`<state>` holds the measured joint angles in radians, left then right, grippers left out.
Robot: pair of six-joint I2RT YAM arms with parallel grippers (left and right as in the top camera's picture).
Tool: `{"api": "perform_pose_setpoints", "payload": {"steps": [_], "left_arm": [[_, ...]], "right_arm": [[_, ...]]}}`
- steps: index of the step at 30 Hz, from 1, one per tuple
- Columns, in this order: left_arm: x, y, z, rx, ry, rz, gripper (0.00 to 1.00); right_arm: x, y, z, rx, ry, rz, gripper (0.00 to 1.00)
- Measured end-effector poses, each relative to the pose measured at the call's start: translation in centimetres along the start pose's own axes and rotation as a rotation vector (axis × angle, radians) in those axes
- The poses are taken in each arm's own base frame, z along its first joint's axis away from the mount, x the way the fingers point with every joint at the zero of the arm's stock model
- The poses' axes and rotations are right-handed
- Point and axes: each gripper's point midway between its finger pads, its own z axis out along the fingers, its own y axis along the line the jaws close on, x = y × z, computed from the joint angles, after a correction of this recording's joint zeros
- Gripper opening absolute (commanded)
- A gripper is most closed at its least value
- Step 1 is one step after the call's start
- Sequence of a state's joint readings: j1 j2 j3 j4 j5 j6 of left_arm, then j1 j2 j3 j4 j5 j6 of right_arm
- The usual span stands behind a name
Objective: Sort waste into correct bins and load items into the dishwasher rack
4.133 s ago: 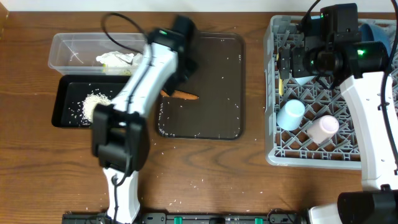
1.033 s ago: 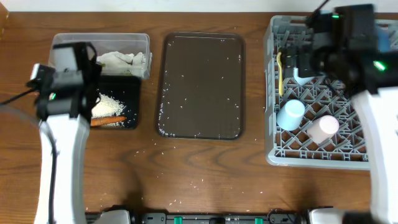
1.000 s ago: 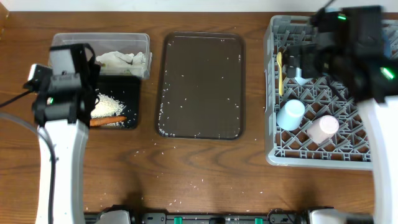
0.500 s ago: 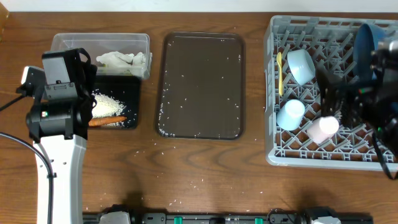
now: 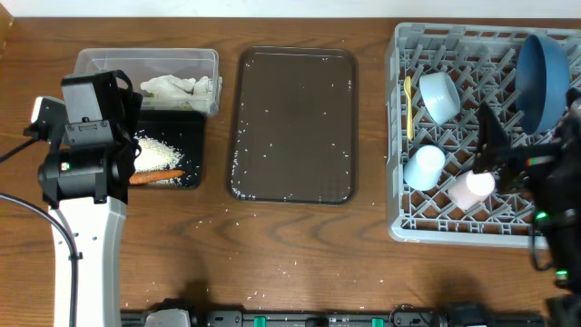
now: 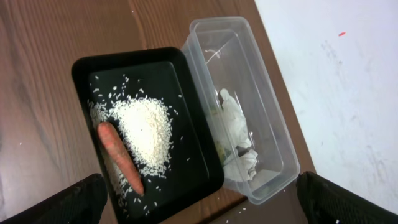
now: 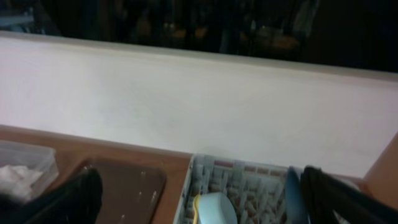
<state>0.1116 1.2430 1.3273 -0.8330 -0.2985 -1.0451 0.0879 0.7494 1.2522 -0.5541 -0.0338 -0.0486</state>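
Note:
The grey dishwasher rack (image 5: 399,218) holds the blue bowl (image 5: 542,77) on edge, the white bowl (image 5: 438,95), the yellow spoon (image 5: 408,104), the blue cup (image 5: 424,167) and the pink cup (image 5: 472,189). My right gripper (image 5: 499,154) hangs open and empty above the rack's front right. The black tray (image 6: 186,62) holds the rice (image 6: 146,127) and the carrot (image 6: 121,158). The clear tub (image 6: 273,143) holds the tissue (image 6: 236,118), with a yellow-green wrapper edge (image 6: 219,148) beside it. My left gripper (image 6: 199,205) is open and empty, high above the black tray.
The dark brown serving tray (image 5: 295,123) lies between the bins and the rack, dotted with rice grains. More grains are scattered on the wooden table (image 5: 290,263) in front of it. The right wrist view shows the rack (image 7: 249,180) and a white wall behind the table.
The carrot went from the brown tray into the black tray. My left arm moved up and over to the black tray. My right arm drew back to the rack's front right, uncovering both bowls.

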Motion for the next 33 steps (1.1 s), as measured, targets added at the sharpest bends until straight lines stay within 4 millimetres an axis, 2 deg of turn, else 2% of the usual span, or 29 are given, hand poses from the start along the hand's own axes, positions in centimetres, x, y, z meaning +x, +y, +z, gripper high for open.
{"api": "perform_pose_setpoints", "payload": {"steps": [3, 12, 16, 21, 25, 33], "left_arm": [[0.0, 0.0, 0.0, 0.0, 0.0, 0.0, 1.0], [0.0, 0.0, 0.0, 0.0, 0.0, 0.0, 1.0], [0.0, 0.0, 0.0, -0.001, 0.0, 0.0, 1.0], [0.0, 0.0, 0.0, -0.001, 0.0, 0.0, 1.0], [0.0, 0.0, 0.0, -0.001, 0.0, 0.0, 0.99], [0.0, 0.0, 0.0, -0.001, 0.0, 0.0, 1.0]], "right_arm": [[3.5, 0.3, 0.5, -0.013, -0.05, -0.002, 0.99], [16.7, 1.6, 0.0, -0.047, -0.106, -0.01, 0.99], [21.4, 2.0, 0.0, -0.053, -0.098, -0.009, 0.99], [25.4, 2.2, 0.3, -0.058, -0.072, -0.003, 0.99], [27.8, 2.3, 0.4, -0.06, -0.039, 0.014, 0.99], [28.9, 2.4, 0.3, -0.063, 0.002, 0.032, 0.99]]}}
